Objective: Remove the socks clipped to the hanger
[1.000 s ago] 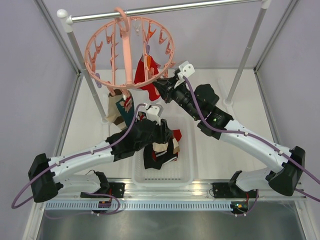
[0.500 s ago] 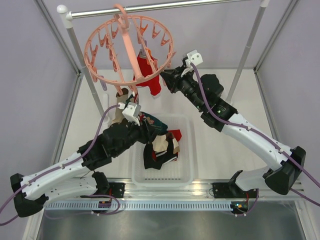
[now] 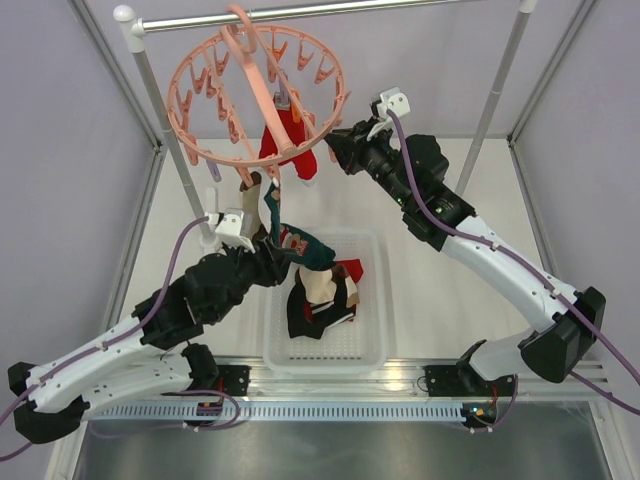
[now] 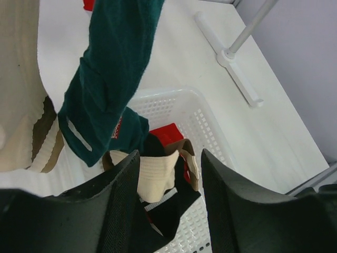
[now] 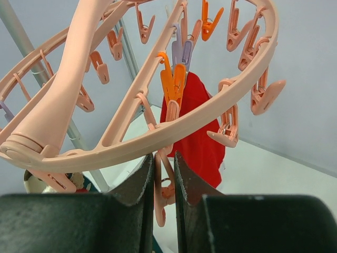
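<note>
Teal sock [image 4: 113, 68] with small red patch [image 4: 117, 128], lettering illegible, above white basket [image 4: 210, 132]

- You are not getting any readable text, number, brand or sign in any of the three views.
- The dark teal sock [image 4: 108, 79] is showing you a small red patch with pale marks at its lower edge in the left wrist view. The marks are coming through too blurred to read.
</note>
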`<move>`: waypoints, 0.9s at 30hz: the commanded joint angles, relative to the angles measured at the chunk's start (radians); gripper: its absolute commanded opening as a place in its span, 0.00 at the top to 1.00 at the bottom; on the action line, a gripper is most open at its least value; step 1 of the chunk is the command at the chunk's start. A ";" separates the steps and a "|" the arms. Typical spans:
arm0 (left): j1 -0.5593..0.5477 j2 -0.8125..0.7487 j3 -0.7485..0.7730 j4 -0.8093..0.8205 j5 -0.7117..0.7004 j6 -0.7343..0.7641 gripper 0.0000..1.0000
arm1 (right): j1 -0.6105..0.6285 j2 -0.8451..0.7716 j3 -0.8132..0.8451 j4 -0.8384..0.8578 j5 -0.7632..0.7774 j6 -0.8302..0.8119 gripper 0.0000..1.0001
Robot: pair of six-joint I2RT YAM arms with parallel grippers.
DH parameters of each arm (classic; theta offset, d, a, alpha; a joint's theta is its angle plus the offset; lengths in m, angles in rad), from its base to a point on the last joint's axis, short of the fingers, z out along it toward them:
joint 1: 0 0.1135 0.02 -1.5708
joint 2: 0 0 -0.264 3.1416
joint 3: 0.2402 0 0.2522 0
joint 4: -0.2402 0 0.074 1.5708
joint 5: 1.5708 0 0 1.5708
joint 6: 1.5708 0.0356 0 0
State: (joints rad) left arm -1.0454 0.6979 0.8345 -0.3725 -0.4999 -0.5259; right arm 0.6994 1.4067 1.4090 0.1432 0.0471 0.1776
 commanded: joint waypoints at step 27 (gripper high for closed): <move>0.099 0.390 -0.035 0.050 -0.333 -0.096 0.62 | -0.021 -0.012 0.024 0.029 -0.046 0.072 0.87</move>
State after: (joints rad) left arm -0.9585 1.0775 0.7967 -0.4034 -0.7898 -0.6449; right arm 0.6895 1.4094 1.4097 0.1413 -0.0051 0.2173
